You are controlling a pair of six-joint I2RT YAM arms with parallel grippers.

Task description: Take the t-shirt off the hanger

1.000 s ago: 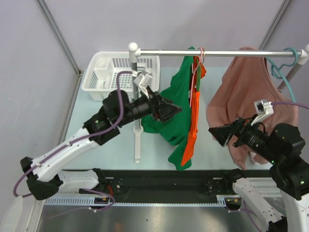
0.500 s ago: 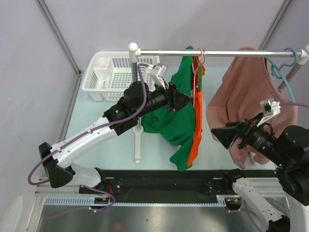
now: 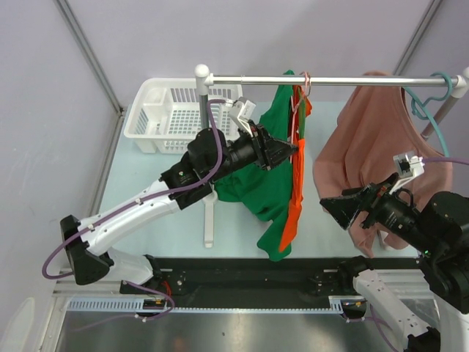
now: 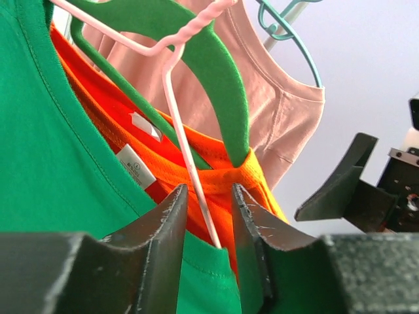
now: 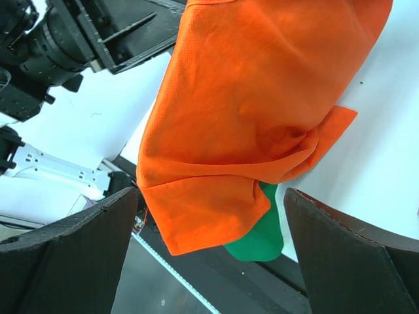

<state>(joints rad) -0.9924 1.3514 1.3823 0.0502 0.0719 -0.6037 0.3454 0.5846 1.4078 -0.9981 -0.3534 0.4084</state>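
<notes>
Top external view showed a pale tabletop (image 3: 326,121) and grey walls (image 3: 220,37). Left arm (image 3: 132,213) stretched forward, left fingers (image 4: 163,242) unclenched around the pink hanger wire (image 4: 190,163); right fingers (image 5: 72,255) gaped.

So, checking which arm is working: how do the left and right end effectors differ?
The left end effector has narrow jaws straddling the pink wire hanger; the right end effector gapes around nothing. Left is by the green shirt; right hangs clear of the orange shirt.
</notes>
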